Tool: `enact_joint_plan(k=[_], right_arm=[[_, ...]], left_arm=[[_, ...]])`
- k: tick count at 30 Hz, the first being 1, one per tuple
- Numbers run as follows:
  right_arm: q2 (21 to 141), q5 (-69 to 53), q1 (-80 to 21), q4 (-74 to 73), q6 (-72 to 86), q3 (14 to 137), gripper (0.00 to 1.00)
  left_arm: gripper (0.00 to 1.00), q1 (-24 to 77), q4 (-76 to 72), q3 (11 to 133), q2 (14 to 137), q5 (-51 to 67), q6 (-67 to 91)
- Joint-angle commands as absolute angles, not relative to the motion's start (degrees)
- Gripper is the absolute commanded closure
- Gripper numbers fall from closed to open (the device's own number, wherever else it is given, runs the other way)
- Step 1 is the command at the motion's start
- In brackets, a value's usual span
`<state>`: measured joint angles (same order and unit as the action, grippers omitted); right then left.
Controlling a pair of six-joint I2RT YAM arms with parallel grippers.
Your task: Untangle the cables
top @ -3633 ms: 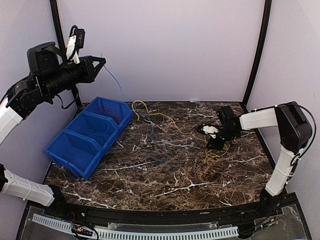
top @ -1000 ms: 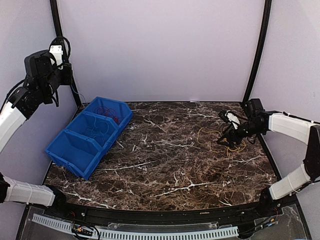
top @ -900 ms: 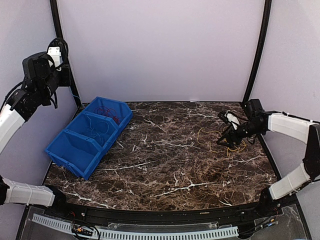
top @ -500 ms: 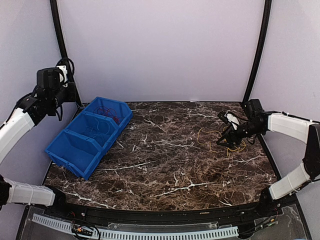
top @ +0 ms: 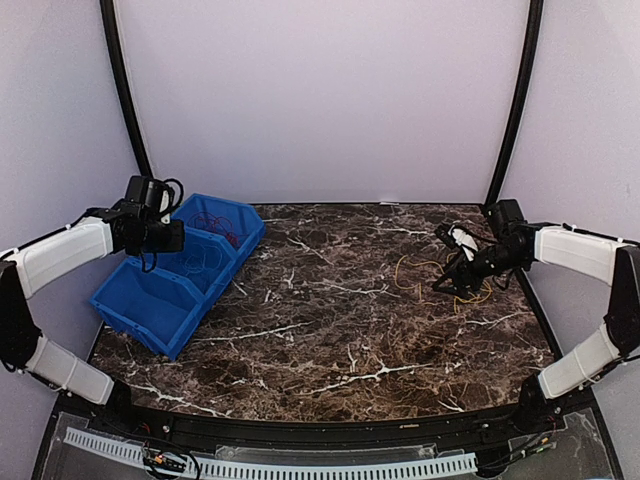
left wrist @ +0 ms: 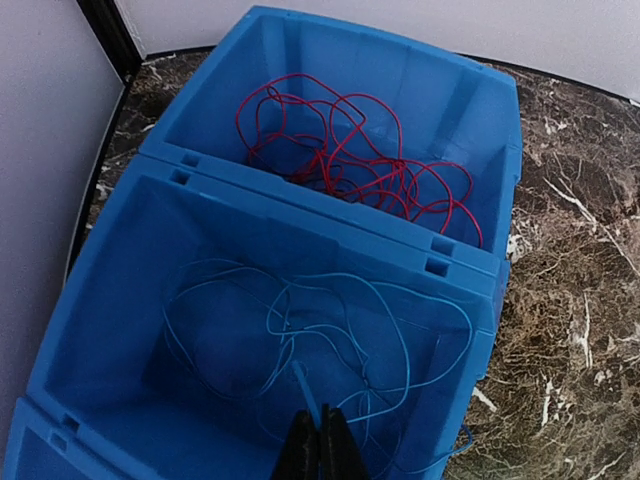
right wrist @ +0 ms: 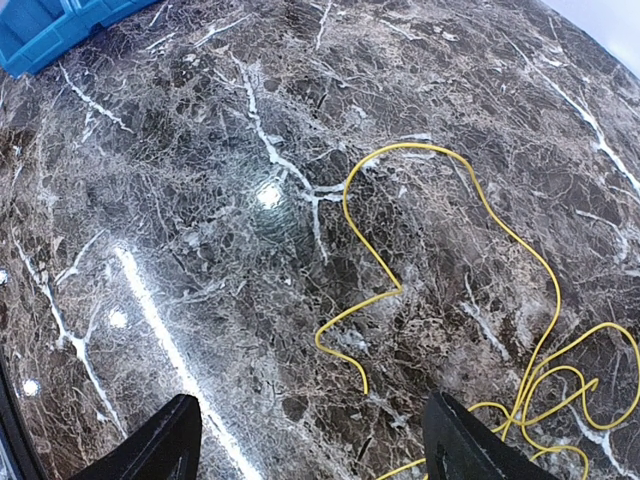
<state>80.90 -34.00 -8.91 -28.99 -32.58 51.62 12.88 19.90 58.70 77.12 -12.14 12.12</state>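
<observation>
The cables lie apart. The red cable (left wrist: 340,150) is coiled in the far compartment of the blue bin (left wrist: 300,225). Loops of the blue cable (left wrist: 400,300) lie in the middle compartment. My left gripper (left wrist: 320,445) hangs over that compartment, shut on an end of the blue cable that sticks out between its fingertips. In the top view it (top: 170,238) is at the bin's left side. The yellow cable (right wrist: 450,190) sprawls loose on the marble table at the right. My right gripper (right wrist: 310,450) stands open just above it, touching nothing; in the top view it (top: 455,280) is over the yellow cable (top: 420,268).
The blue bin (top: 150,300) has three compartments and sits slantwise at the table's left edge, close to the left wall. Black frame posts (top: 515,100) stand at the back corners. Dark marble tabletop (top: 330,320) stretches between the bin and the yellow cable.
My left arm has swung down from high beside the left wall to just over the bin's middle compartment, staying shut. The right arm has risen a little and opened its gripper.
</observation>
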Motion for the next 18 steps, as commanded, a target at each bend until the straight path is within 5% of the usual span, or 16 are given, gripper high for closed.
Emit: enact_joint_plan(k=[1,4,9,18], right_arm=[[81.18,-35.13,-9.14,-28.76,-33.3,51.24,0.22],[81.21,-35.33,-9.14,-28.82,-33.36,51.32,0.23],[81.85,-34.46,-9.14,-28.65,-33.13,51.74,0.23],[82.46,-28.59,-9.14,-27.05,-31.87,53.19,0.25]], left_arm=[[1.0,11.94,18.35,58.49,81.05,-7.26,14.05],[0.87,11.32,20.63,60.25,83.71,-7.57,15.35],[0.5,11.25,22.41,61.18,82.0,-10.41,16.44],[0.43,12.45,19.31,62.5,70.88,-6.3,17.46]])
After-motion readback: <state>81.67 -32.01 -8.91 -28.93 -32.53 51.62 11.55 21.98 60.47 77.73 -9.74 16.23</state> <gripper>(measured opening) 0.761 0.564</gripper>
